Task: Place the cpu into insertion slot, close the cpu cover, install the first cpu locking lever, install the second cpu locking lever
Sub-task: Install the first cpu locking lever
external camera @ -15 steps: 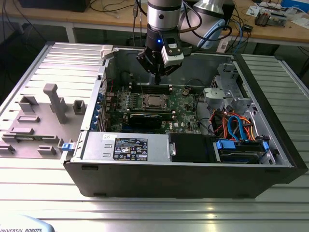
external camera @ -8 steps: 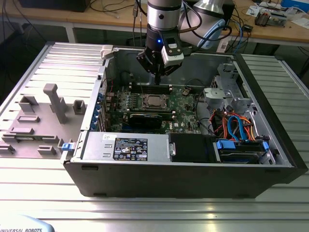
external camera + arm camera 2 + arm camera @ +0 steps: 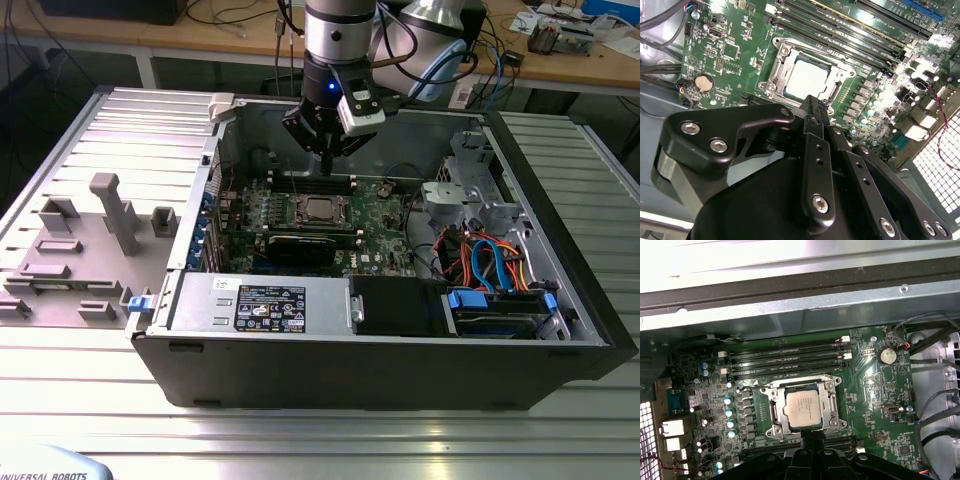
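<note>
Nearest, in the exterior view's lower part, the ribbed metal bench (image 3: 300, 440) carries an open computer case (image 3: 350, 370); its dark front wall hides the near edge of the interior; just behind that wall lie a labelled power supply (image 3: 260, 300) and, toward the exterior view's right, blue and orange cables (image 3: 490, 255). At mid frame the cpu (image 3: 320, 209) lies flat in the insertion slot (image 3: 769, 431), its pale top showing through the cut-out of the cpu cover (image 3: 774, 410), which lies down around it; whether the locking levers are latched is hard to make out. The hand (image 3: 325, 158) hangs just above and behind the cpu, apart from it, fingertips together on nothing; in both wrist views its black body blocks one edge of the socket. Beyond lie the memory slots (image 3: 790, 357); the arm is cut off by the upper edge; farthest, a wooden bench (image 3: 560, 45) holds tangled wires.
</note>
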`<move>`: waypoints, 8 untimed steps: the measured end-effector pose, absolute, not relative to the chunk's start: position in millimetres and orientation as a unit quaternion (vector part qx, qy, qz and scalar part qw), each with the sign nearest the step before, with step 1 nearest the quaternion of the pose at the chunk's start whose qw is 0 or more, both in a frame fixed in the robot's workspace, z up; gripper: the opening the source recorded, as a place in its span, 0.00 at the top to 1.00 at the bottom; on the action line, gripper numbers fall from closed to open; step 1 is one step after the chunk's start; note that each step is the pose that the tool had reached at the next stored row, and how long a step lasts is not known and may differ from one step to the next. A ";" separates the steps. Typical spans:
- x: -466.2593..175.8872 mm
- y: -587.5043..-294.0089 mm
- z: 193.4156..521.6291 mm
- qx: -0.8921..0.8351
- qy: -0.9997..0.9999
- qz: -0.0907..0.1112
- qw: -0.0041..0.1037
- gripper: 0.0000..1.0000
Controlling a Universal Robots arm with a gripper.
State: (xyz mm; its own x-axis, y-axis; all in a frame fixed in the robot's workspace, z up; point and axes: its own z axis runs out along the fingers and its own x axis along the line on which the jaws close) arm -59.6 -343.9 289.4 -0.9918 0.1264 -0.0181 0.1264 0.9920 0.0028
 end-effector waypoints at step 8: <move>-59.6 -343.9 289.4 0.063 0.998 0.001 0.010 0.89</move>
State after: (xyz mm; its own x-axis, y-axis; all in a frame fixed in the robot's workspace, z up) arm -59.6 -343.9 289.4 -0.9918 0.1265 -0.0196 0.1264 0.9920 0.0030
